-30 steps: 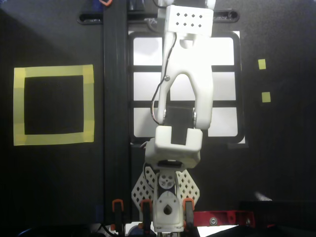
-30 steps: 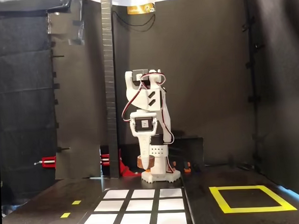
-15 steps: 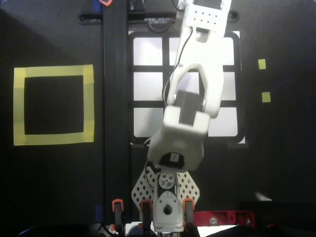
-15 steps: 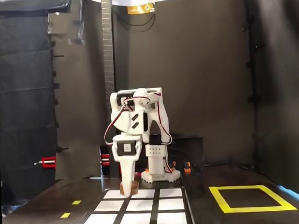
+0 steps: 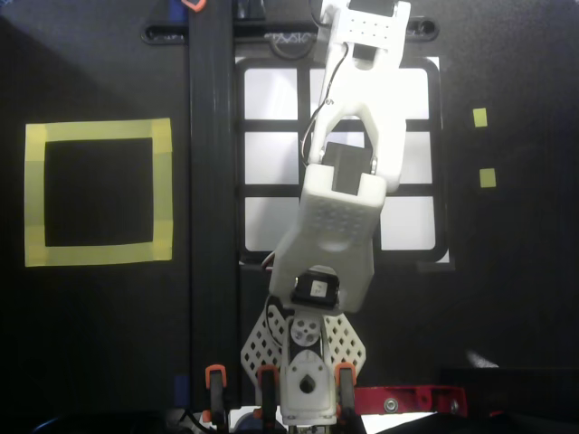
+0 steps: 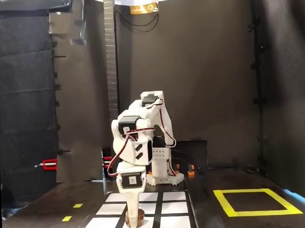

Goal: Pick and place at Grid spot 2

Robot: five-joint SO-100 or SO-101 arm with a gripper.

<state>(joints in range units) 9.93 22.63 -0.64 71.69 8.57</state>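
In the fixed view my gripper point(image 6: 132, 222) points straight down onto a small brown cylinder point(image 6: 139, 218). The cylinder stands on Grid spot 2 point(image 6: 150, 223), the middle white cell of the grid row nearest that camera. One white finger point(image 6: 131, 207) is in front of the cylinder and hides the gap, so I cannot tell whether the jaws are closed. In the overhead view my white arm point(image 5: 339, 208) stretches up across the black-framed grid point(image 5: 271, 125). It covers most of the top middle cell and hides the cylinder.
A yellow-tape square point(image 5: 98, 131) lies left of the grid in the overhead view and right of it in the fixed view point(image 6: 223, 201). A black rail point(image 5: 213, 226) runs between them. Two small yellow markers point(image 5: 479, 117) sit right of the grid. A red clamp point(image 5: 407, 398) sits by the base.
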